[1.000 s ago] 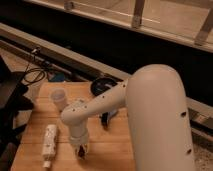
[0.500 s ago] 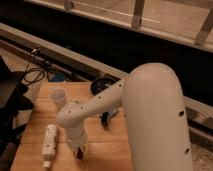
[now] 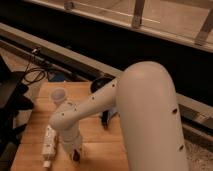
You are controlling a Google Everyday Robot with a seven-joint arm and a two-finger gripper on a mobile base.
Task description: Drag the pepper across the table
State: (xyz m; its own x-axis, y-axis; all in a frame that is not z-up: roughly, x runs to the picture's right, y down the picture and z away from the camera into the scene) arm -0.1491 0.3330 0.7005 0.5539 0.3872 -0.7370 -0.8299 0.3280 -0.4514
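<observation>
My gripper (image 3: 74, 152) points down at the light wooden table (image 3: 35, 125), near its front edge and just right of a white bottle-like object (image 3: 48, 142). A small dark sliver, the pepper (image 3: 77, 157), shows at the gripper's tip against the tabletop. It is mostly hidden by the gripper. My large white arm (image 3: 145, 115) fills the right foreground and covers much of the table's right side.
A pale cup (image 3: 58, 95) stands at the table's back left. A dark handled utensil (image 3: 107, 118) lies mid-table by the arm. A dark round object (image 3: 99, 83) sits at the back edge. Cables (image 3: 32, 75) and dark equipment lie left of the table.
The gripper has shifted slightly left along the table, closer to the white bottle, and the dark sliver at its tip has moved with it.
</observation>
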